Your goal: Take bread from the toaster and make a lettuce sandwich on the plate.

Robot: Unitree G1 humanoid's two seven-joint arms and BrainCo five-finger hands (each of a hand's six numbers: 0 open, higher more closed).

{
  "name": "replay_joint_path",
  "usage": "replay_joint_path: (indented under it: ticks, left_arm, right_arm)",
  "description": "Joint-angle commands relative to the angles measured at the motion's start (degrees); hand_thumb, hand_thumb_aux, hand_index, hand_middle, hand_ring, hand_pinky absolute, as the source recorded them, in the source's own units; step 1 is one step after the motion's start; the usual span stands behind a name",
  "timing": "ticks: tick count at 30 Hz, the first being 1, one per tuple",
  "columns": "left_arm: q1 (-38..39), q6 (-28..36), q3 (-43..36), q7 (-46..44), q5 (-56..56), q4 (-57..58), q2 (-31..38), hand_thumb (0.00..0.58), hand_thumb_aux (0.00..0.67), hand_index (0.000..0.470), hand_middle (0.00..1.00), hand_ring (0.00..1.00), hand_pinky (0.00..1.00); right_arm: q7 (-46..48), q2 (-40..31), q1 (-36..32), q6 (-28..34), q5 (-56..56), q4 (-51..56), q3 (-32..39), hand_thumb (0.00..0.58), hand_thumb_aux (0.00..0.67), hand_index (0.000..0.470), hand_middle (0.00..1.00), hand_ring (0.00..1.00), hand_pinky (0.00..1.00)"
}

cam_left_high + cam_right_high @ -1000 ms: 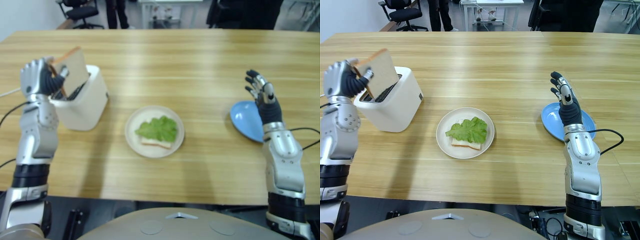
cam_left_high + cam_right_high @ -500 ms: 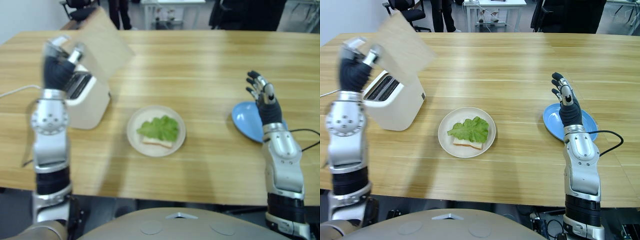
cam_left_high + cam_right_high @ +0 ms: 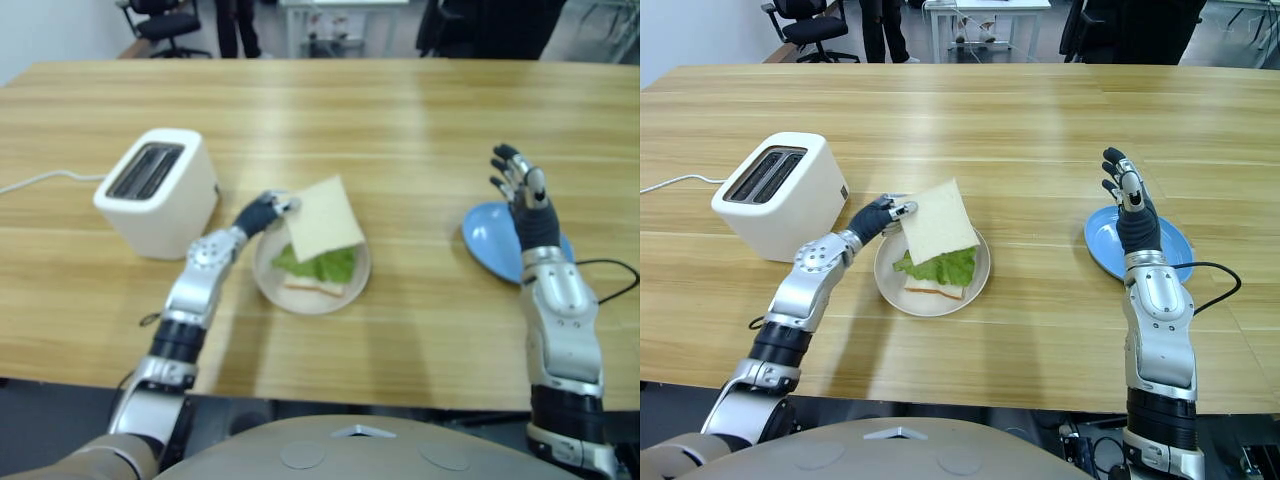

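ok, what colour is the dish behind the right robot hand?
The dish is plain light blue; the right eye view shows it best.

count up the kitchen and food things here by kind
toaster: 1
plates: 2 (white plate, blue plate)
lettuce: 1
bread slices: 2 (held slice in the left hand, bottom slice under the lettuce)
total: 6
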Motion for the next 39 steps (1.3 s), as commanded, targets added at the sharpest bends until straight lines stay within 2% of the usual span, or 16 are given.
replay_joint_path:
  ticks: [1,7,17,32,39]
  left_arm:
    - [-3.01,-2.64,-1.32,1.72,3.5,7.36,-0.18,0.58,0.67,0.46,1.0,1.0,1.0]
    - [-7.09,-5.99,-4.64,2.23,9.04,16.8,0.33,0.58,0.67,0.46,1.0,1.0,1.0]
    - [-5.25,-4.35,-5.08,-4.92,8.39,16.2,1.95,0.58,0.67,0.46,1.0,1.0,1.0]
    - [-3.59,1.65,6.09,-9.52,-3.73,4.98,3.8,0.58,0.67,0.46,1.0,1.0,1.0]
    - [-1.71,4.13,4.73,-11.62,-4.16,0.92,4.88,0.58,0.67,0.46,1.0,1.0,1.0]
  right_arm:
    - [0.22,0.46,-0.34,-0.1,-0.95,0.75,2.05,0.0,0.0,0.0,0.0,0.0,0.0]
    - [0.33,0.3,-0.01,-0.59,-2.71,-0.18,4.81,0.0,0.0,0.0,0.0,0.0,0.0]
    - [1.63,-0.91,0.29,-3.0,-6.5,0.59,8.84,0.0,0.0,0.0,0.0,0.0,0.0]
    - [2.3,-0.86,-0.14,-5.62,-8.45,3.91,9.37,0.0,0.0,0.0,0.0,0.0,0.0]
    - [2.31,-0.89,-0.17,-6.23,-9.22,4.7,9.44,0.0,0.0,0.0,0.0,0.0,0.0]
